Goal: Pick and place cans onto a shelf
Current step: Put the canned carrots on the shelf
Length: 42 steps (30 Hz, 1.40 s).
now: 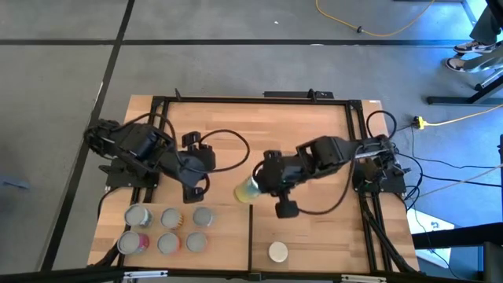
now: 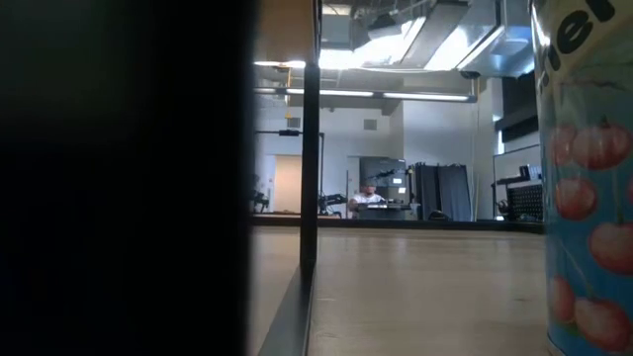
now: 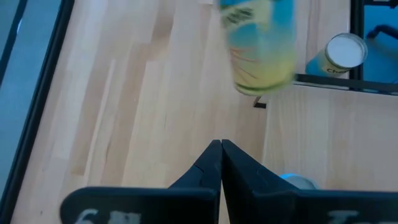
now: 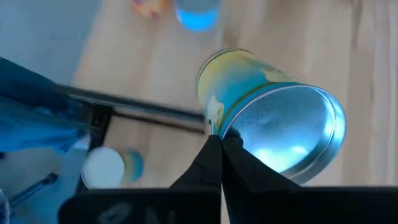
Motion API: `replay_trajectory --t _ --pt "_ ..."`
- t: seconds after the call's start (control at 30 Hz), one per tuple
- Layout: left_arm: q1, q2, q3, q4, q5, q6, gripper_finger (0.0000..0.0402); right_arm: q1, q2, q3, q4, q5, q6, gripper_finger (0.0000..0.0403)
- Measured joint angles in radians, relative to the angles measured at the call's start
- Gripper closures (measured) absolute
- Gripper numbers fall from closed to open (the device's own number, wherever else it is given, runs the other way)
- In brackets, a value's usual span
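Observation:
My right gripper is near the table's middle, shut, its fingertips at a yellow-green and blue can that lies tilted, silver end toward the gripper. The can also shows blurred in the left wrist view. My left gripper is shut and empty, just left of that can and above the shelf's far edge. Several silver-topped cans stand on their bases on the raised shelf at the near left. A white-topped can stands on the tabletop near the front edge. My right gripper's shut fingertips stand at the rim of the can's silver end, where the end meets the side. I cannot tell whether they touch the rim or pinch it. The can is tilted, its labelled side pointing away from the gripper.
A black frame bar runs along the shelf's right edge, and black rails edge the tabletop. In the low view a can with a cherry label stands close at the right, and a dark mass blocks the left.

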Motion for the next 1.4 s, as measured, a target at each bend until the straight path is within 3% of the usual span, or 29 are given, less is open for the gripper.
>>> replay_trajectory --t 0.23,0.7,1.4 --pt "0.0 -0.011 0.0 0.0 0.0 0.001 0.0401 0.065 0.006 0.001 0.13 -0.005 -0.022 0.0403" --pt "-0.025 -0.011 0.0 0.0 0.028 0.001 0.0401 0.088 0.137 0.001 0.198 -0.01 -0.013 0.0403" --pt "-0.105 -0.011 0.0 0.0 0.021 -0.008 0.0401 0.087 0.153 0.001 0.127 -0.036 0.11 0.0403"
